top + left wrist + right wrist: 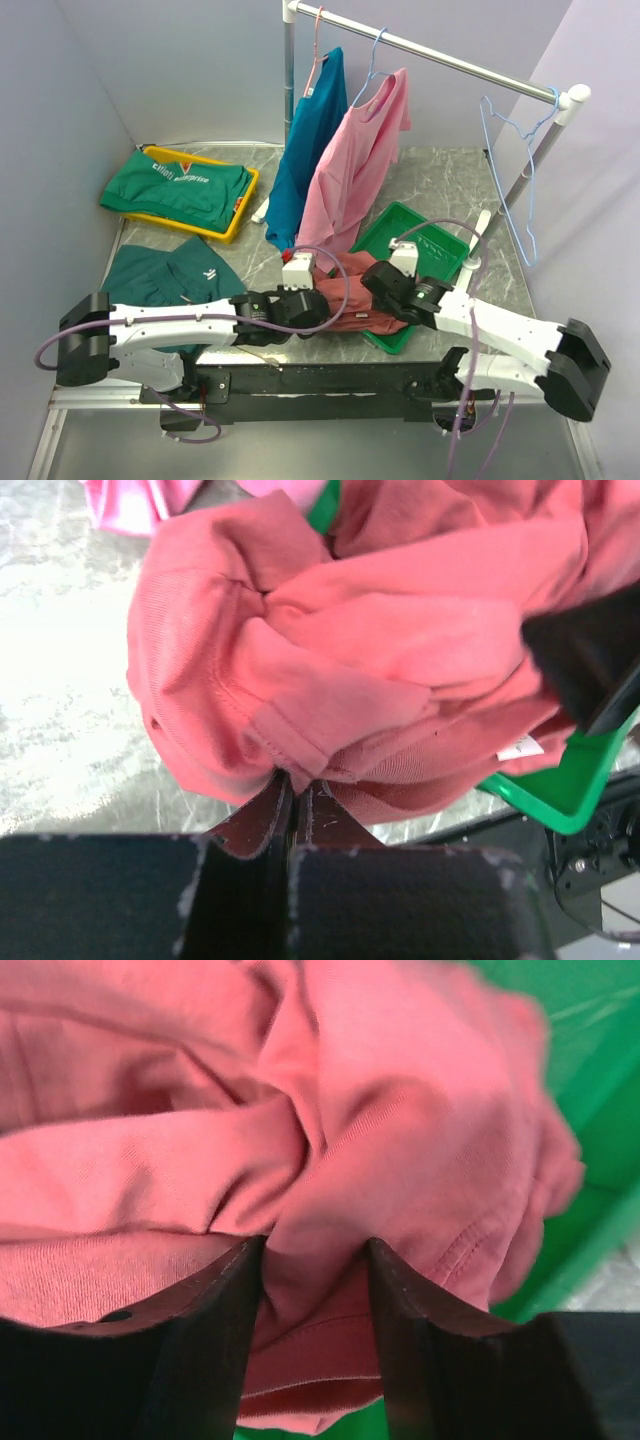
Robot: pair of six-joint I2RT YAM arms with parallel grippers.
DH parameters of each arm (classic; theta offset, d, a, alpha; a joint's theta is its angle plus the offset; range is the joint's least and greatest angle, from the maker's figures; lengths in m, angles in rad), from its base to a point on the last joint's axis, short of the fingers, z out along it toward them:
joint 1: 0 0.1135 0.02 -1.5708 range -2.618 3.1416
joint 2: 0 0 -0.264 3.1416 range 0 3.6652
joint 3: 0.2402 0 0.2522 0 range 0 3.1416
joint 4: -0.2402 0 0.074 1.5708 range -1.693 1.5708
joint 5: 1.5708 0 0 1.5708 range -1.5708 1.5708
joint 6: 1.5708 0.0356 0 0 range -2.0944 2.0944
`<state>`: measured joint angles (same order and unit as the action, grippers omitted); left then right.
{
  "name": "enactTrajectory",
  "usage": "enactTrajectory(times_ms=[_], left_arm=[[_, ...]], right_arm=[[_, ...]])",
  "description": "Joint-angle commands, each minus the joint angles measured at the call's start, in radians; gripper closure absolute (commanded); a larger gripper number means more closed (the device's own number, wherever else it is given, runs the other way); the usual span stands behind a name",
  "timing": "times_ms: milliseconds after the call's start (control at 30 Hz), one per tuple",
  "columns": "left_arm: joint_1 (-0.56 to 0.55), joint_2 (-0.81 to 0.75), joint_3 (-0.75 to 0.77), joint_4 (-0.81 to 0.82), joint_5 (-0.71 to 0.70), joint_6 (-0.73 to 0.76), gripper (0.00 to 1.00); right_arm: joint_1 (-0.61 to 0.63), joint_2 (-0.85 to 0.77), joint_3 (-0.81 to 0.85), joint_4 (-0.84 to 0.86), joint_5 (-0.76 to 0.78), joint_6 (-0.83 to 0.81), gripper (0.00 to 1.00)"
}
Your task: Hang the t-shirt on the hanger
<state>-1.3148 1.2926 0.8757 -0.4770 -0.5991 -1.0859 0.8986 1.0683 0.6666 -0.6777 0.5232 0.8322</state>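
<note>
T-shirt point(358, 308) largely hidden from above, edges cropped in both wrist views

Robot test lab: plain partition walls point(200, 70), marbled tabletop point(440, 190), clothes rail point(430, 52), cabled arms point(170, 322).

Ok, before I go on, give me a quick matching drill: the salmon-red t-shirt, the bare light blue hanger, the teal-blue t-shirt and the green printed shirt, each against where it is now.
Things:
1. the t-shirt
2. the hanger
3. teal-blue t-shirt
4. green printed shirt

Places:
A. lying in the yellow tray
B. hanging bare near the right end of the rail
C. bunched over the left edge of the green tray
D. hanging near the rail's left end

Pairs: 1-C, 2-B, 3-D, 4-A
</note>
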Motion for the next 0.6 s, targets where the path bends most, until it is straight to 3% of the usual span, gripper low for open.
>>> enactTrajectory(times_ms=[0, 167, 300, 567], left_arm=[[0.025, -0.030, -0.037, 0.072, 0.007, -0.003, 0.99], [0.046, -0.067, -0.063, 0.077, 0.015, -0.012, 0.99], [0.126, -0.125, -0.095, 0.081, 0.048, 0.015, 0.99], [0.244, -0.234, -0.112, 0.065, 0.068, 0.072, 0.99]], right_arm=[[0.014, 0.081, 0.021, 0.072, -0.124, -0.071, 0.50], [0.026, 0.056, 0.007, 0.147, -0.215, -0.097, 0.50], [0.051, 0.084, -0.002, 0.253, -0.377, -0.119, 0.50], [0.172, 0.362, 0.149, 0.455, -0.615, -0.114, 0.48]])
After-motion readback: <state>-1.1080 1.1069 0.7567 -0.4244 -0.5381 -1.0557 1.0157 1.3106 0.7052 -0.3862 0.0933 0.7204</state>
